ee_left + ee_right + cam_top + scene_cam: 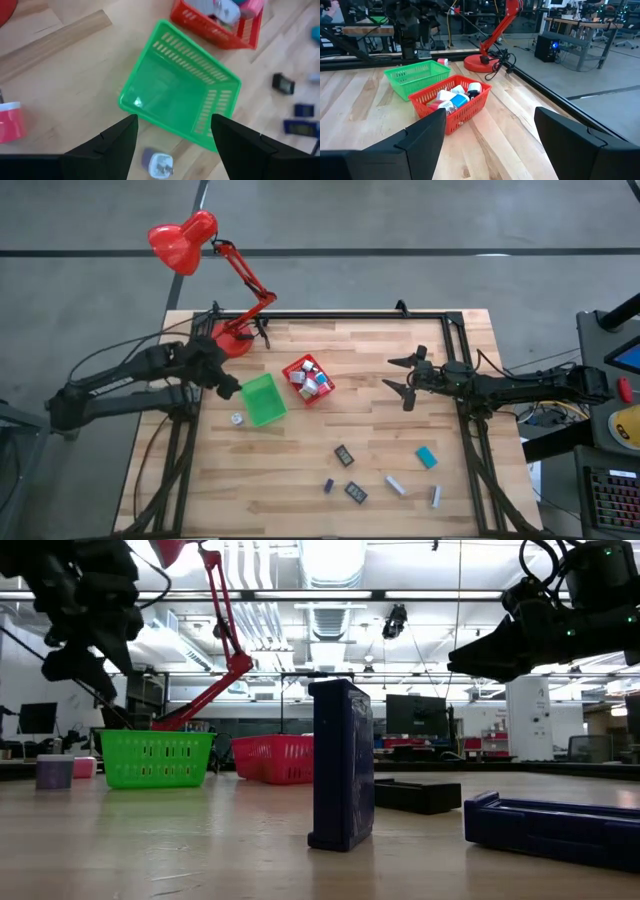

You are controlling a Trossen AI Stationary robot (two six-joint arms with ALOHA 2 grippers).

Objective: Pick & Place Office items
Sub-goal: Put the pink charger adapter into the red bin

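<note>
My left gripper [231, 387] [172, 134] hangs open above the table, its fingers over the left rim of the empty green bin [263, 400] [181, 100]. A small white and purple item [157, 165] [237, 419] lies on the wood just beside that bin. The red bin [308, 380] [451, 103] holds several small office items. My right gripper [402, 377] [490, 135] waits open and level to the right of the red bin, with nothing between its fingers. Loose items lie near the front edge: black pieces [344, 455], a teal block [427, 457], grey-white sticks [396, 485].
A red desk lamp [215, 275] stands at the table's far left corner, its base [482, 62] behind the bins. In the low view a dark blue block [342, 765] stands upright, with a black piece [418, 796] and a blue piece [555, 826] lying nearby. A pink item [10, 123] sits left of the green bin.
</note>
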